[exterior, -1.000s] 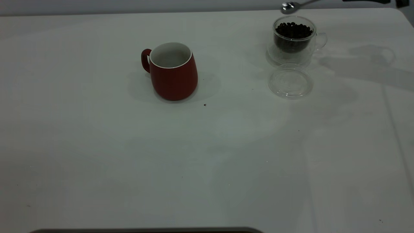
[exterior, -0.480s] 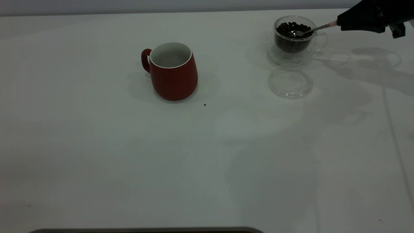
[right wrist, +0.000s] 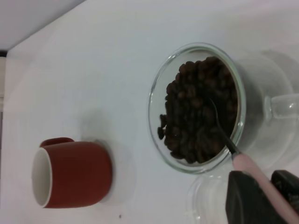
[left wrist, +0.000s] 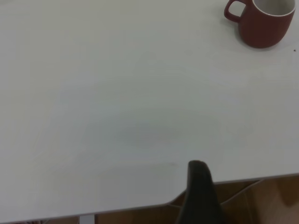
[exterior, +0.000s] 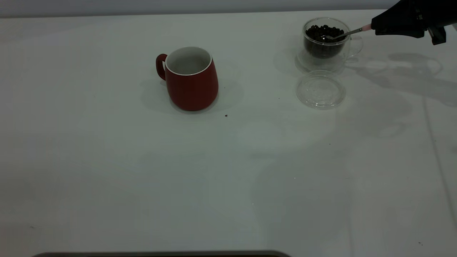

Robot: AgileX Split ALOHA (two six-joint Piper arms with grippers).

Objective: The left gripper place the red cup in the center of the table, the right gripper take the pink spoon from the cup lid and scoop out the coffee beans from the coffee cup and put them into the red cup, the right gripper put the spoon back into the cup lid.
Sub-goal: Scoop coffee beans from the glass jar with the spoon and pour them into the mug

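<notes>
From the exterior view I see the right gripper point(exterior: 373, 26) near the table's point(exterior: 107, 178) far right corner, clamped on the pink spoon point(exterior: 348, 32) — its bowl lies among the coffee beans point(exterior: 323, 32) in the coffee cup point(exterior: 326, 44). The cup lid point(exterior: 320, 89) sits just beside it. The red cup point(exterior: 189, 78) stands upright mid-table. Only my left wrist view shows the left gripper point(left wrist: 198, 196) at the table's edge — its fingers are open.

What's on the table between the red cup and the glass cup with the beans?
Nothing: only bare table separates the red cup from the coffee cup, seen in the exterior view.
</notes>
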